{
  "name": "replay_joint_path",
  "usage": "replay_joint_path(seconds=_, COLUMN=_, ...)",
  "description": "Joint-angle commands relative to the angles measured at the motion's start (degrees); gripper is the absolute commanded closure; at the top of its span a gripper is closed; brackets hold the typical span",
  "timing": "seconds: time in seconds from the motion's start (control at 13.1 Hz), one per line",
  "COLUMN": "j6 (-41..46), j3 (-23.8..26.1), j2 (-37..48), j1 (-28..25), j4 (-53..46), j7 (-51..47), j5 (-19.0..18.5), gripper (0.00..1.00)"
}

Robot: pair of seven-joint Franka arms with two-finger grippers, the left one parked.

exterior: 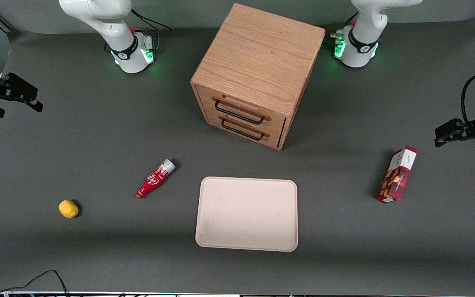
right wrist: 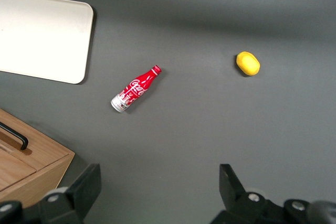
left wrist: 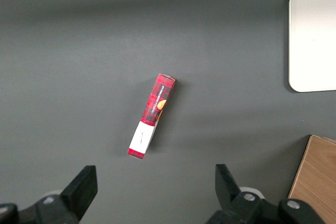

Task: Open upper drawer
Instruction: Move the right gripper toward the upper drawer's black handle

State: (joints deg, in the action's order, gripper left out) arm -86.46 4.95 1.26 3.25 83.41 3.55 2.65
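Front view: the upper drawer [exterior: 241, 108], light oak with a black wire handle, sits flush and shut in the wooden cabinet [exterior: 258, 62] mid-tabletop. The hand [exterior: 12, 97] hovers well apart, at the working arm's end.

Right wrist view: the hand [right wrist: 160, 187] is spread wide, nothing between its fingers, above bare tabletop [right wrist: 210, 124].

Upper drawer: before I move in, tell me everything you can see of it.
The upper drawer is the top one of two in the wooden cabinet. It has a light oak front with a black wire bar handle running across it. It looks fully shut, flush with the lower drawer. Nothing touches it. The gripper hangs open above the table at the working arm's end, well clear of it.
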Motion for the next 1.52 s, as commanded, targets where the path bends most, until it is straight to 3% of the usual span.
replay_joint_path(seconds=0.0, j6=1.2, j3=-0.29, j2=-0.82, j1=-0.35, j4=-1.5, j7=0.58, j5=1.04, gripper=0.0)
replay_joint_path(seconds=0.15, j6=1.2, j3=-0.12, j2=-0.9, j1=-0.44, j4=-1.76, j7=1.54, j5=0.78, gripper=0.0)
replay_joint_path(seconds=0.69, j6=4.02, j3=13.84, j2=-3.96, j1=-0.79, j4=-1.49, j7=6.02, j5=2.62, gripper=0.0)
replay_joint_path(seconds=0.84, j6=0.87, j3=16.31, j2=-5.9, j1=-1.23, j4=-1.41, j7=6.03, j5=6.22, gripper=0.0)
replay_joint_path(seconds=1.45, j6=-14.34, j3=30.02, j2=-18.38, j1=-2.37, j4=-0.79, j7=5.41, j5=6.14, gripper=0.0)
